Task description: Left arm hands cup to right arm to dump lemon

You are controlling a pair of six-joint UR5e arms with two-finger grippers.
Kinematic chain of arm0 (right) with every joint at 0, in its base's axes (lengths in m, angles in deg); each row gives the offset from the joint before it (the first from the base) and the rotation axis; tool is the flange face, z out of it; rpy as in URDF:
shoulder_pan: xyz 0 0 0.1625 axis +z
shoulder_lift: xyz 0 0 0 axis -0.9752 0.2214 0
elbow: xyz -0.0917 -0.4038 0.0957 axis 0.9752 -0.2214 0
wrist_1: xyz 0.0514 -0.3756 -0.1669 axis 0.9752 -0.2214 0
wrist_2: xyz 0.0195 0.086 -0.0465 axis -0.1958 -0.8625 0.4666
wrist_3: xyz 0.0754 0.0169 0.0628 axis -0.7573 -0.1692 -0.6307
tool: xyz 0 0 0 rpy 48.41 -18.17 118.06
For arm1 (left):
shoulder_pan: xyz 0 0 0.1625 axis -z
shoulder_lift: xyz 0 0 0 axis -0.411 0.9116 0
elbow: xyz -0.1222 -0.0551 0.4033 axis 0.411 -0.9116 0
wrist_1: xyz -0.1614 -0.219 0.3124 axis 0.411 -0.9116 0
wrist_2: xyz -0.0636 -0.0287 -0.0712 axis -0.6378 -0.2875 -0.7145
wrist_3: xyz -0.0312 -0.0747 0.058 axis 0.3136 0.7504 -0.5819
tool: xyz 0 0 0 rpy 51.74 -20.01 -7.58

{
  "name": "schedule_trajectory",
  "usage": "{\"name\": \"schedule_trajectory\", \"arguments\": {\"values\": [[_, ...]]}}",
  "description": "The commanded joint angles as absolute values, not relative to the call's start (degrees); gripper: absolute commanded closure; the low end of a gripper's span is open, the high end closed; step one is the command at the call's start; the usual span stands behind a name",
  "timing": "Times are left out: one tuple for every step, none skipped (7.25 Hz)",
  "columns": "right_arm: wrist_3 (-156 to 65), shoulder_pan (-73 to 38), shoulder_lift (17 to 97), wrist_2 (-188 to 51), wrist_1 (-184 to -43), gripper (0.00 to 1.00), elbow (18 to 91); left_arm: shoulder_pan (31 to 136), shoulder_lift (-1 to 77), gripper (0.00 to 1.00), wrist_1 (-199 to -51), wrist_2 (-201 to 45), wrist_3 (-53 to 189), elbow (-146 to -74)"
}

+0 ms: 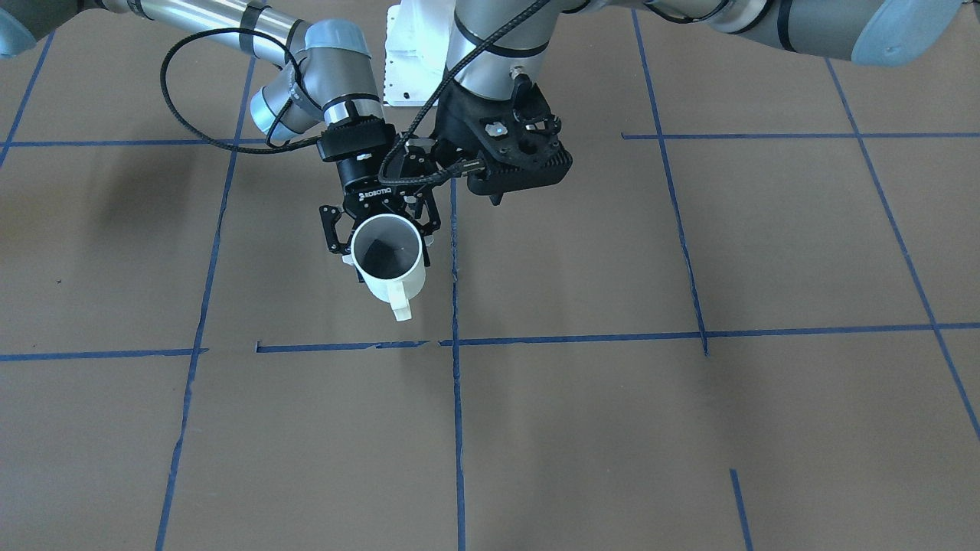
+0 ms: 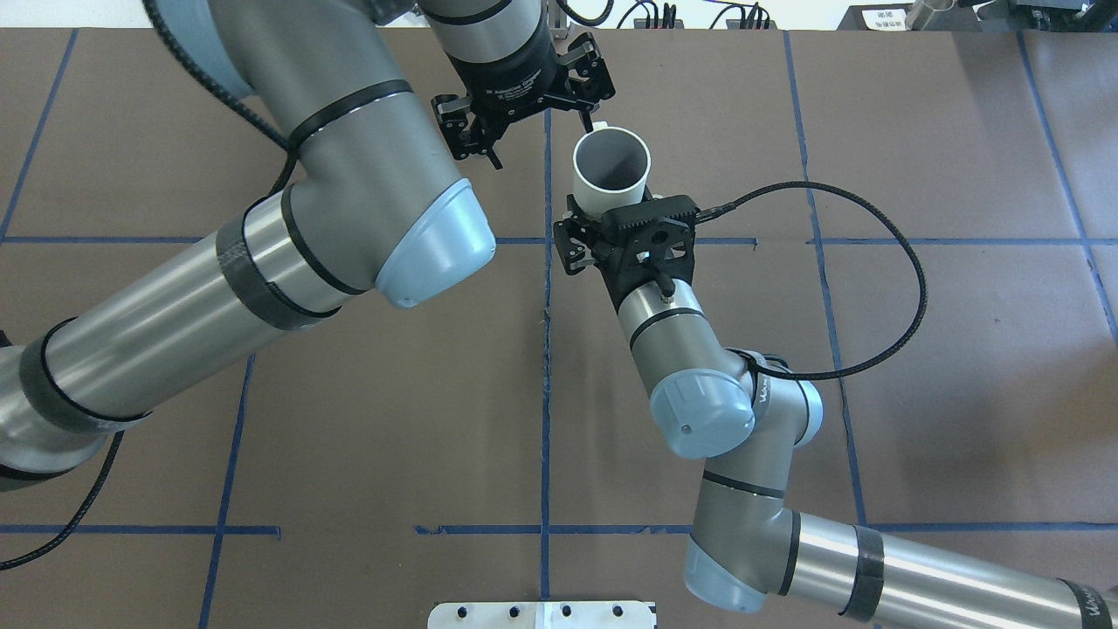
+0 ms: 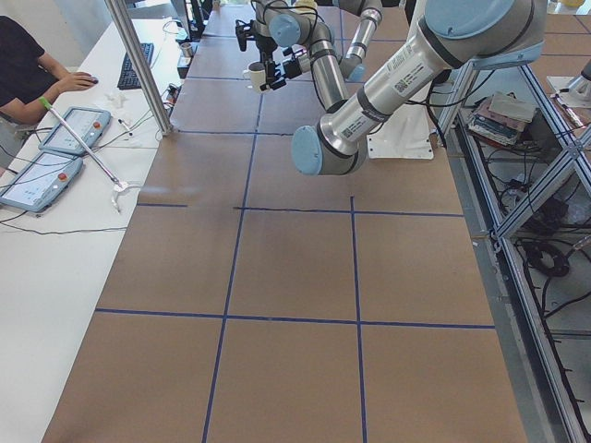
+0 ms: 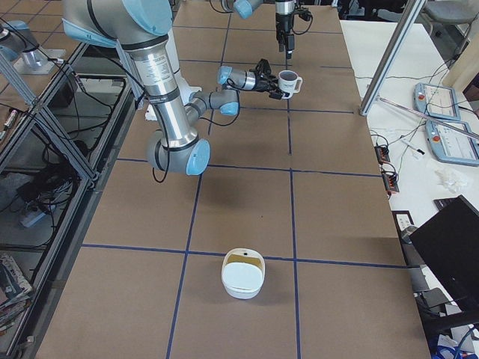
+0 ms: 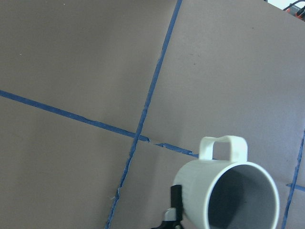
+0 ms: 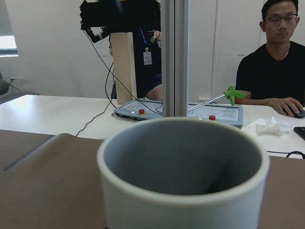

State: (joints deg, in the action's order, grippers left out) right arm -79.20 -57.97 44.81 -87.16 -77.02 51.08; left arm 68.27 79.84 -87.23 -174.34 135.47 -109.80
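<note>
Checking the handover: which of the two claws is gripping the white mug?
The right claw, the slim one marked ROBOTIQ: its fingers are closed on the body of the cup. The left claw hangs open beside the cup, holding nothing.

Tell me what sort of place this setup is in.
Most likely a robotics lab: a brown table gridded with blue tape, control pendants on the white side bench, and a person seated there at a mouse.
</note>
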Motion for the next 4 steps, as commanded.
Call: {"name": "schedule_trajectory", "arguments": {"values": [[-78.66, -61.11, 42.37, -81.27, -77.96, 0.92, 49.36, 68.3, 82.46, 0.02, -84.53, -176.75, 135.32, -104.62], [-78.66, -61.47, 42.1, -80.13, -77.96, 0.92, 49.34, 68.21, 82.37, 0.03, -82.95, -178.95, 134.01, -104.43], [-78.75, -61.65, 42.19, -79.24, -77.96, 0.92, 48.91, 68.3, 82.2, 0.05, -79.8, -179.06, 132.61, -104.86], [-78.75, -61.65, 42.19, -79.24, -77.96, 0.91, 48.82, 68.3, 82.28, 0.06, -76.9, -179.06, 131.2, -105.39]]}}
